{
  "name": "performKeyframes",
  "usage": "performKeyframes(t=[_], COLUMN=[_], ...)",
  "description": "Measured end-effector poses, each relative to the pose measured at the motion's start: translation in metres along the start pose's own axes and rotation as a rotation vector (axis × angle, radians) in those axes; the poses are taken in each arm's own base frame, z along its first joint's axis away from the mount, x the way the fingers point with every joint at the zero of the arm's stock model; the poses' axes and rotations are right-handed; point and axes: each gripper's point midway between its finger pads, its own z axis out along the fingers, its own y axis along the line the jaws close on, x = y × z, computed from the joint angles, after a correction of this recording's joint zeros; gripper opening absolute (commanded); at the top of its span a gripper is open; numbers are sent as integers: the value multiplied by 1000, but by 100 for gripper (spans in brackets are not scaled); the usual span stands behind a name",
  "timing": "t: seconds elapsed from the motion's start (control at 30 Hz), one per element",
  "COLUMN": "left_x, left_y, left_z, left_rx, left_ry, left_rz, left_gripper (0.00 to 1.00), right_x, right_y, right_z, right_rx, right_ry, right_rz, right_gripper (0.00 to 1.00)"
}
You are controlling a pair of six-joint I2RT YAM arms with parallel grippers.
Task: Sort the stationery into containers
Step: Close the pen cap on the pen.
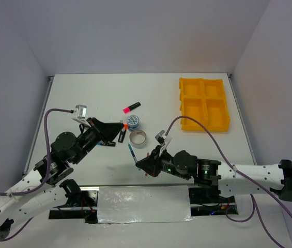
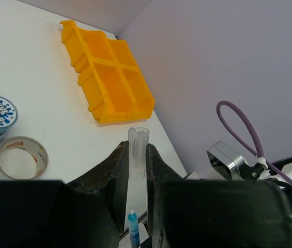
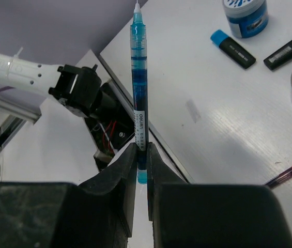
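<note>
My left gripper (image 2: 138,155) is shut on a clear pen cap (image 2: 138,142) that stands out past its fingertips. My right gripper (image 3: 141,155) is shut on the rear end of a blue pen (image 3: 139,88), whose bare white tip points away from it. In the top view the left gripper (image 1: 119,127) and the pen's tip (image 1: 130,148) are a short way apart above the table's near middle. A blue-white lidded tub (image 1: 133,122), a silver tape ring (image 1: 138,138) and a pink-capped highlighter (image 1: 132,107) lie on the table. The yellow tray (image 1: 203,103) sits at the far right.
A blue-capped highlighter (image 3: 232,49) and another black highlighter (image 3: 290,49) lie near the tub. A thin red pen (image 3: 290,173) lies close to the table's near edge. Purple cables loop off both arms. Walls close in the table's left, far and right sides.
</note>
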Motion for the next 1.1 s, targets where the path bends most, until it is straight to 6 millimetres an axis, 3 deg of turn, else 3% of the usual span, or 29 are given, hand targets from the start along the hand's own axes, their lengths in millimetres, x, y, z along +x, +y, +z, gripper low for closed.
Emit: performKeyframes(t=[0.47,1.1], left_x=[6,19], left_y=[-5,-3], left_z=[7,12], left_rx=[36,56], left_ry=[7,30], left_rz=[-7,-7], left_gripper=[0,0], right_x=[-29,-37], right_y=[3,2], right_z=[0,3], right_rx=[30,54], right_ry=[-90,-112], right_rz=[-3,-15], right_gripper=[0,0])
